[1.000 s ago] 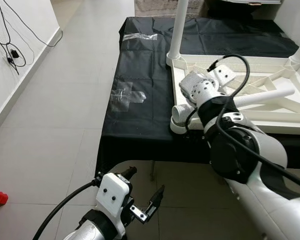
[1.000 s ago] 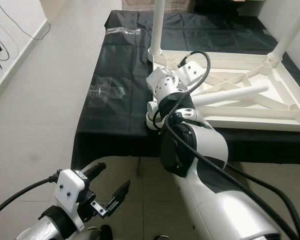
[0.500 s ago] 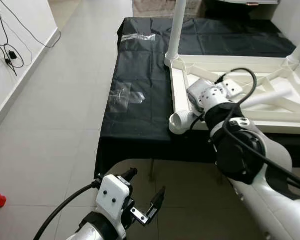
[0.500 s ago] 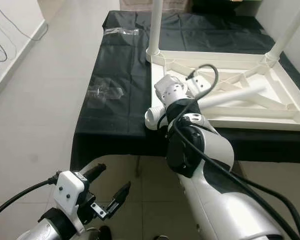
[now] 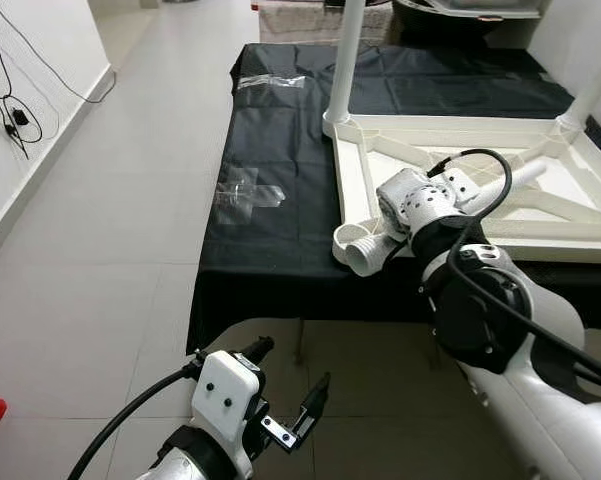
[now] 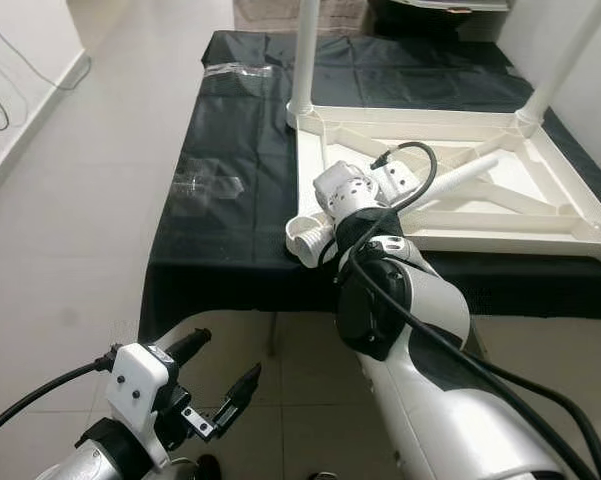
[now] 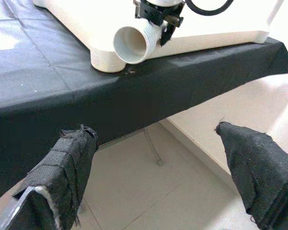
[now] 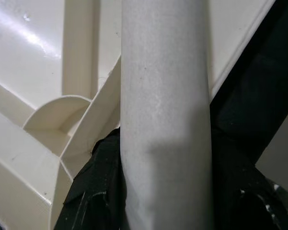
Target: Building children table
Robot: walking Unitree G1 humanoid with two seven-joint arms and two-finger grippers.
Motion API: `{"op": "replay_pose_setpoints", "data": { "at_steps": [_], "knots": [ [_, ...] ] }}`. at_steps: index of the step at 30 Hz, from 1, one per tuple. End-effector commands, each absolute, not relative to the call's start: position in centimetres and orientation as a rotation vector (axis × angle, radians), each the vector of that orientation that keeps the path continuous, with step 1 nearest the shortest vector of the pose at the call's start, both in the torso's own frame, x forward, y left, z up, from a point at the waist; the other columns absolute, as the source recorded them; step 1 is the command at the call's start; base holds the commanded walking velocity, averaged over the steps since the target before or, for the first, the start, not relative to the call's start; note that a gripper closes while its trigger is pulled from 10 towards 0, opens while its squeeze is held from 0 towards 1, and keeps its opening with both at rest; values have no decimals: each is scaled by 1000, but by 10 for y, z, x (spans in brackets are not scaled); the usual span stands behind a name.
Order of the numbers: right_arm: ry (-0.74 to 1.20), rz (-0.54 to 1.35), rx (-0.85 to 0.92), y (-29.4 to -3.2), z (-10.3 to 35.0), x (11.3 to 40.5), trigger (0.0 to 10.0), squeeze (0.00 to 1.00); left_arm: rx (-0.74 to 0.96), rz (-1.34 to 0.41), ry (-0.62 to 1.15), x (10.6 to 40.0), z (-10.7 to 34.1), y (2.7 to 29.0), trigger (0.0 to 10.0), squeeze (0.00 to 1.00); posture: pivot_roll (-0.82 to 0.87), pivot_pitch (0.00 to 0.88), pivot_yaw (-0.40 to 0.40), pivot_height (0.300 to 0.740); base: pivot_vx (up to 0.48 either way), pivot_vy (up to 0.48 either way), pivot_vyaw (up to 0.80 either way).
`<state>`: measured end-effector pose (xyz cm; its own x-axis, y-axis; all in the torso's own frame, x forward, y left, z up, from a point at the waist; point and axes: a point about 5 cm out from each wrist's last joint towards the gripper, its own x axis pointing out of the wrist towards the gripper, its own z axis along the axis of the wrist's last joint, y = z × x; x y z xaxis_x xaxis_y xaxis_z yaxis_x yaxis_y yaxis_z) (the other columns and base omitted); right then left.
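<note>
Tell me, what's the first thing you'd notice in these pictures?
A white table top lies upside down on a black cloth, with two legs already standing at its far corners. The right gripper holds another white leg lying by the near corner. The left gripper hangs open over the floor.

Bare floor (image 5: 100, 250) left of black-draped platform (image 5: 280, 150).

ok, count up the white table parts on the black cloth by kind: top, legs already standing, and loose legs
Top: 1
Standing legs: 2
Loose leg, held by the right gripper: 1
Total: 4
</note>
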<state>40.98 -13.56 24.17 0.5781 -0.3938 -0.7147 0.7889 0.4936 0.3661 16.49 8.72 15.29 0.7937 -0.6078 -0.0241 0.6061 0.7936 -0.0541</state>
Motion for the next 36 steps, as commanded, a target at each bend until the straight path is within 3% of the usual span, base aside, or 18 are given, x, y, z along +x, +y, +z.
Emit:
{"op": "replay_pose_setpoints", "data": {
  "at_steps": [1, 7, 10, 12, 14, 15, 16, 17, 20, 25, 26, 33, 36],
  "knots": [
    [444, -683, 730, -125, 285, 416, 0, 0, -39, -649, 46, 165, 151, 87, 10000, 0, 129, 182, -52, 740, 0, 0, 0],
    [147, -465, 690, -121, 326, 423, 0, 0, -33, -642, 39, 168, 151, 88, 10000, 0, 125, 167, -52, 740, 0, 0, 0],
    [-89, -307, 565, -115, 346, 425, 0, 0, -29, -620, 28, 173, 153, 90, 10000, 0, 130, 155, -53, 740, 0, 0, 0],
    [-89, -307, 565, -115, 346, 425, 0, 0, -29, -620, 28, 173, 153, 90, 10000, 0, 130, 155, -53, 740, 0, 0, 0],
    [-282, 3, 503, -92, 336, 423, 0, 0, -40, -547, 18, 186, 156, 96, 10000, 0, 131, 138, -48, 740, 0, 0, 0],
    [-282, 3, 503, -92, 336, 423, 0, 0, -40, -547, 18, 186, 156, 96, 10000, 0, 131, 138, -48, 740, 0, 0, 0],
    [-318, 203, 557, -80, 308, 417, 0, 0, -59, -468, 1, 202, 163, 104, 10000, 282, 134, 130, -48, 740, 0, 0, 0],
    [-325, 249, 574, -79, 302, 414, 0, 0, -56, -436, -2, 209, 165, 107, 10000, 1000, 136, 124, -45, 740, 0, 0, 0],
    [-336, 313, 603, -79, 300, 408, 0, 0, -55, -426, -10, 216, 167, 109, 10000, 1000, 137, 121, -43, 740, 0, 0, 0],
    [-378, 514, 635, -64, 290, 374, 0, 0, 21, -434, -49, 236, 178, 110, 10000, 1000, 138, 101, -38, 740, 0, 0, 0],
    [-387, 574, 658, -59, 289, 363, 0, 0, 38, -444, -56, 244, 182, 111, 10000, 0, 139, 92, -32, 740, 0, 0, 0],
    [-416, 729, 701, -46, 290, 348, 0, 0, 18, -501, -59, 257, 187, 110, 10000, 0, 134, 71, -28, 740, 0, 0, 0],
    [-429, 821, 688, -42, 283, 341, 0, 0, -36, -611, -69, 259, 193, 99, 10000, 0, 131, 64, -28, 740, 0, 0, 0]
  ]
}}
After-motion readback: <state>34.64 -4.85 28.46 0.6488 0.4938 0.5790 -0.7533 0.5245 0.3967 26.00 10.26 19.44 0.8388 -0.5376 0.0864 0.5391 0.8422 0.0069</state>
